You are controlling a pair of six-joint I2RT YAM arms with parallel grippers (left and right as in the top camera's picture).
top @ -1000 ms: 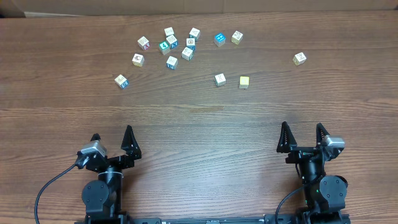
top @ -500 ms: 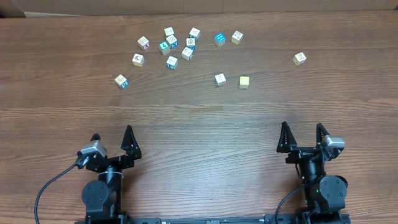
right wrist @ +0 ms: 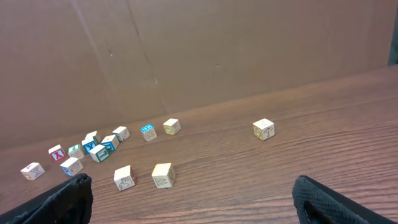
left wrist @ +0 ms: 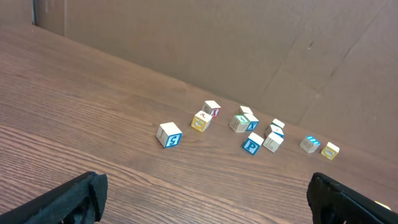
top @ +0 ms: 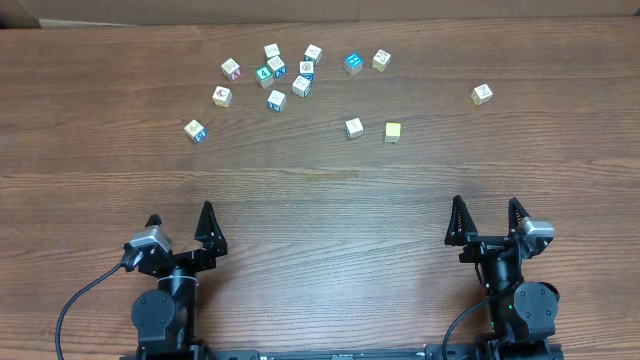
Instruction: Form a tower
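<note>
Pale wood printed in blue, red and green: small cubes with flat faces and crisp edges, lying loose on the brown, grained table. No tower stands yet; its pieces lie singly, well ahead of my fingers. Most are bunched ahead of my left gripper, a yellowish cube and a white cube lie ahead of the gap between my two grippers, and a stray cube lies straight ahead of my right gripper. Both pairs of fingers are spread wide and hold nothing. Risks, as I judge them: in the bunch the cubes sit so close that a spread finger reaching for one could knock its neighbour; hard, smooth faces could slip or twist if I pinch near a corner; a stack one cube wide would topple if a cube lands off-centre or I brush it on release
</note>
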